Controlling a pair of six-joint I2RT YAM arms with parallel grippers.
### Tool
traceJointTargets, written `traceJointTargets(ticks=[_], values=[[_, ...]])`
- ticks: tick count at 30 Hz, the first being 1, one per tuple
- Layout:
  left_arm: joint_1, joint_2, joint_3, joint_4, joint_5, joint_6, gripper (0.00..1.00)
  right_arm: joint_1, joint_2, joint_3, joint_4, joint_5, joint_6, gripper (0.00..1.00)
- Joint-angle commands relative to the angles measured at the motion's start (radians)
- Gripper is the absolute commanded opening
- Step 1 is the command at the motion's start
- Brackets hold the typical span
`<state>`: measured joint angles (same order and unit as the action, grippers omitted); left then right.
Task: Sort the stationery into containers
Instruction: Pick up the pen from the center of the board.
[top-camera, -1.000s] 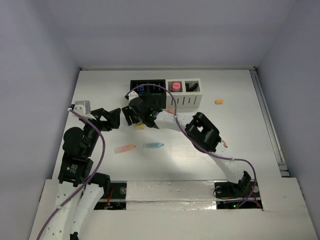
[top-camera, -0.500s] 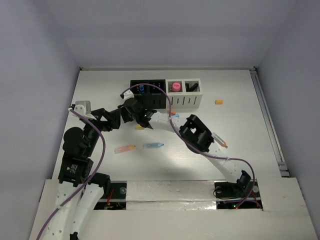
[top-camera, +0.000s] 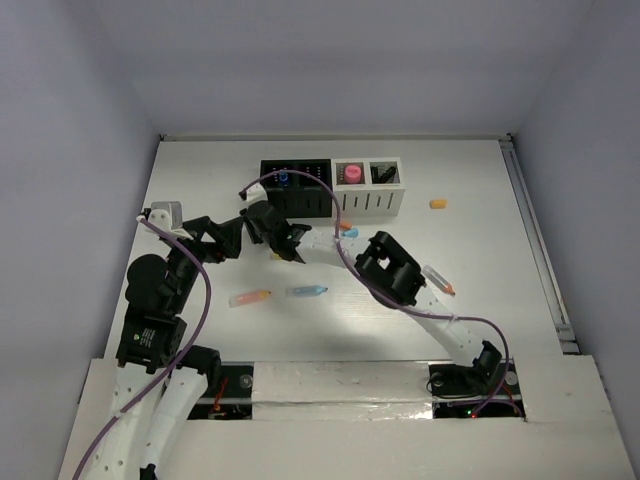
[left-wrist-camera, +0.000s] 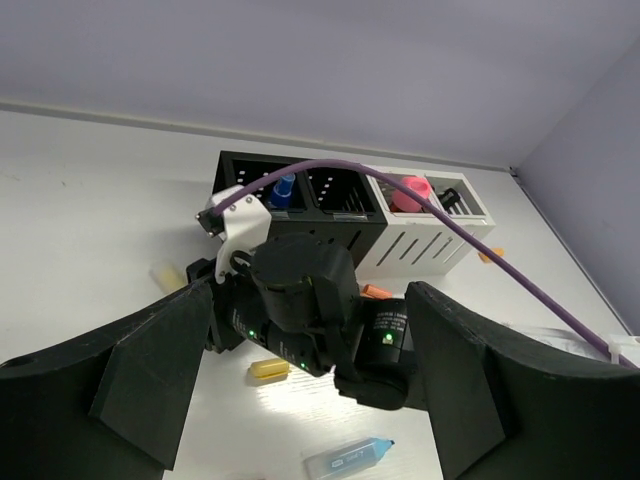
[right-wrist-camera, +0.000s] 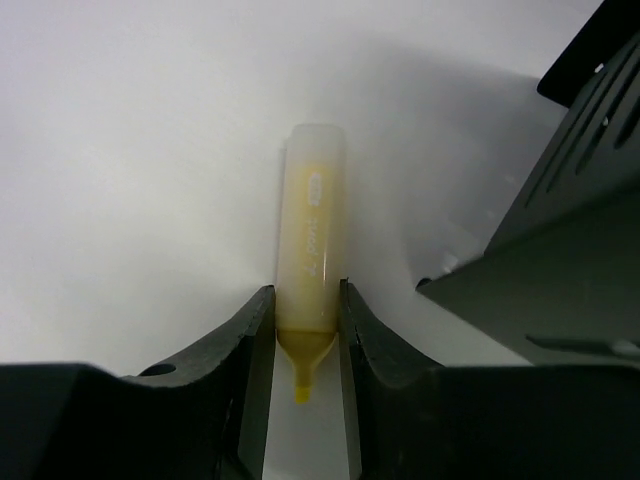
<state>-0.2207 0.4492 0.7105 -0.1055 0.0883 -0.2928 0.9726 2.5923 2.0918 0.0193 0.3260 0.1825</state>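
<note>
From where I stand, the white surface (top-camera: 200, 180) is mostly taken up by the right arm (top-camera: 400, 272). It reaches from the near right corner slantwise across the middle towards the left end of the containers (top-camera: 333, 190). The left arm (top-camera: 155, 300) stands folded at the near left.

The containers sit in a row by the middle of the far edge, black pair on the left, white pair on the right. A purple cable (left-wrist-camera: 420, 200) loops across in front of them.

The right claw (right-wrist-camera: 305, 300) is closed down onto a yellow highlighter (right-wrist-camera: 312, 230), with a finger pressed against each side near its tip. The black container's corner is just beside the highlighter and not touching it. I cannot tell whether the highlighter is off the surface.

The left claw (top-camera: 226, 238) is spread wide and holds nothing. The right arm's wrist fills the gap between its fingers.

A pink piece (top-camera: 350, 173) sits in the first white holder and a blue-capped pen (top-camera: 284, 179) in a black one. Loose on the surface are:
- an orange-and-pink pen (top-camera: 250, 297) and a pale blue marker (top-camera: 308, 291) towards the near edge
- an orange-tipped pen (top-camera: 438, 279) beside the right arm
- a short yellow stub (left-wrist-camera: 270, 368) under the right arm's wrist
- an orange bit (top-camera: 437, 204) towards the right edge
</note>
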Motion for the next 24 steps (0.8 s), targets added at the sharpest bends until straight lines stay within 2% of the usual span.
traceJointTargets(ticks=[1, 6, 12, 18, 21, 24], values=[[0.006, -0.006, 0.01, 0.049, 0.004, -0.002, 0.75, 0.026, -0.066, -0.131, 0.075, -0.001, -0.021, 0.18], [0.006, -0.009, 0.012, 0.052, 0.01, -0.009, 0.75, 0.035, -0.268, -0.344, 0.2, -0.065, -0.077, 0.17], [0.006, 0.016, 0.012, 0.087, 0.082, -0.052, 0.75, 0.035, -0.621, -0.639, 0.286, -0.221, -0.21, 0.16], [0.006, 0.106, 0.105, 0.082, 0.292, -0.156, 0.73, 0.014, -0.914, -0.834, 0.114, -0.399, -0.319, 0.16], [0.006, 0.154, 0.109, 0.096, 0.395, -0.227, 0.72, -0.035, -1.029, -0.878, 0.046, -0.497, -0.313, 0.15], [0.006, 0.203, 0.099, 0.099, 0.432, -0.261, 0.72, -0.044, -1.104, -0.868, -0.057, -0.513, -0.336, 0.15]])
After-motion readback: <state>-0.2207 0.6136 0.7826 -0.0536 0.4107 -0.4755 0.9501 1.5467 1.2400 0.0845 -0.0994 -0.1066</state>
